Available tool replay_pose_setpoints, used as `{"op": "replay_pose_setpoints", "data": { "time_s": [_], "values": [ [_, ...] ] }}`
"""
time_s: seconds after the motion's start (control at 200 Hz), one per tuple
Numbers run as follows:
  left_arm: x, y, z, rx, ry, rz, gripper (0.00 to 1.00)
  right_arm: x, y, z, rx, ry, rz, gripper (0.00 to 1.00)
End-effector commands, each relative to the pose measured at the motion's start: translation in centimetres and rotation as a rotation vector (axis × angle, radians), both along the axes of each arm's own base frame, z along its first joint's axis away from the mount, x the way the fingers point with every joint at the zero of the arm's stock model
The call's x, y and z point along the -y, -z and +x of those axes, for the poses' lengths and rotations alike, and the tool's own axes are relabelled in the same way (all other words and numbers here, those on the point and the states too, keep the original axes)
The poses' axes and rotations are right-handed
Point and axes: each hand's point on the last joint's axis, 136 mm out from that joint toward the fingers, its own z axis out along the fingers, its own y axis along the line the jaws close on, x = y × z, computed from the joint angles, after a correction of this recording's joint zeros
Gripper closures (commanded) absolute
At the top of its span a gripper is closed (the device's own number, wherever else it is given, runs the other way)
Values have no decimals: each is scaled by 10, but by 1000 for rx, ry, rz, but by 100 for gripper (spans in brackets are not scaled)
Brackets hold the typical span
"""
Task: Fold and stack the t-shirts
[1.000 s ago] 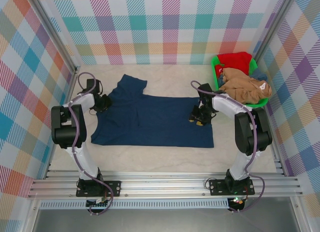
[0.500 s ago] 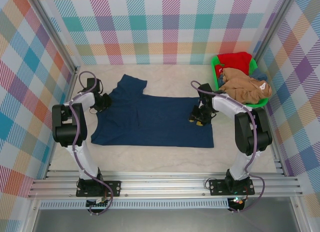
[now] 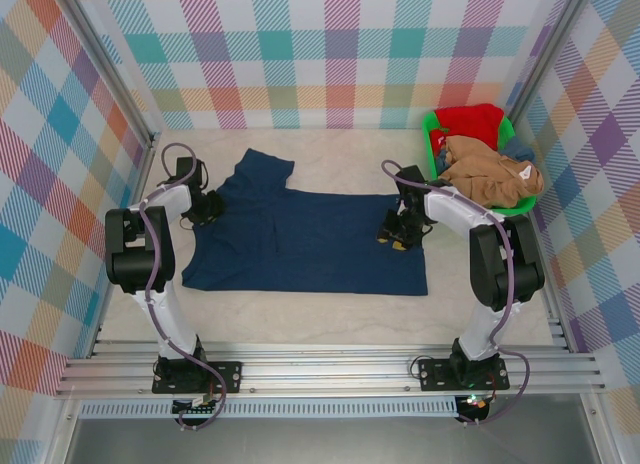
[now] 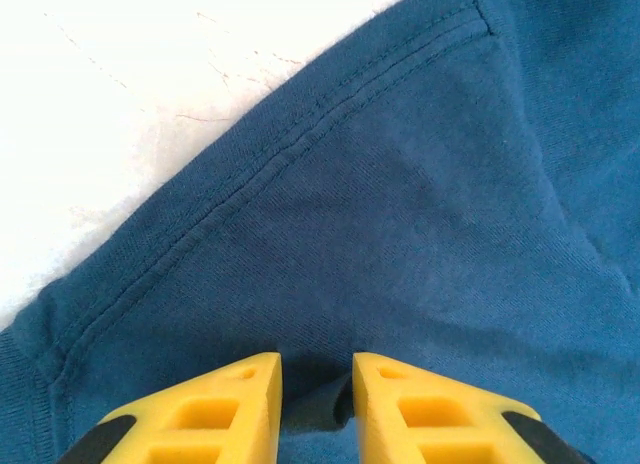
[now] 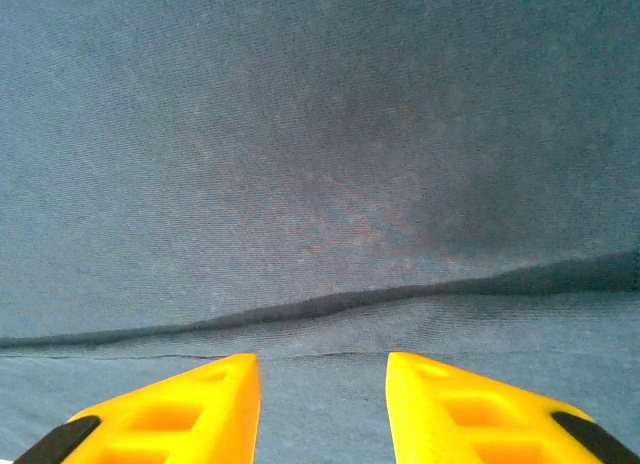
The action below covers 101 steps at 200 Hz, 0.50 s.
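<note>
A dark navy t-shirt [image 3: 300, 244] lies spread flat on the white table, with one sleeve [image 3: 262, 169] pointing to the far side. My left gripper [image 3: 208, 208] rests on its left edge. In the left wrist view its yellow fingers [image 4: 318, 359] stand a little apart, with a small pucker of navy cloth [image 4: 335, 404] between them, just inside the stitched hem [image 4: 300, 134]. My right gripper [image 3: 395, 236] is down on the shirt's right part. Its fingers [image 5: 322, 359] are open over flat cloth, near a shallow crease [image 5: 330, 304]. A red t-shirt [image 3: 470, 119] and a tan-brown one [image 3: 490, 174] lie piled in the basket.
The bright green basket [image 3: 437, 144] stands at the far right corner, close to the right arm. Plaid walls close in the table at the back and on both sides. Bare white tabletop [image 3: 300, 314] lies between the shirt and the arm bases.
The left wrist has shifted very slightly at the shirt's left edge. The shirt, the right arm and the basket look the same.
</note>
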Motion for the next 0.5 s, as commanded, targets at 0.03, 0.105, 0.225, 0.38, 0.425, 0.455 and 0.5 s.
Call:
{"op": "replay_pose_setpoints", "data": {
  "time_s": [0.03, 0.105, 0.225, 0.38, 0.425, 0.455, 0.5],
  "values": [
    [5, -8, 2, 6, 33, 12, 79, -2, -2, -2, -8, -2, 2, 62],
    [5, -6, 3, 3, 37, 18, 81, -3, -2, -3, -10, -1, 4, 62],
    [4, -6, 5, 1, 39, 27, 86, -3, -3, -3, -10, 1, 6, 62],
    [6, -17, 10, 34, 48, 34, 97, -2, -5, -3, -6, -1, 4, 62],
    [8, -21, 12, 44, 56, 38, 100, -2, -5, -3, -5, 0, 4, 62],
    [11, -24, 13, 51, 66, 43, 100, -2, -5, -3, -6, 0, 4, 62],
    [15, -28, 14, 60, 78, 49, 100, -2, -4, -4, -7, 1, 3, 62]
  ]
}}
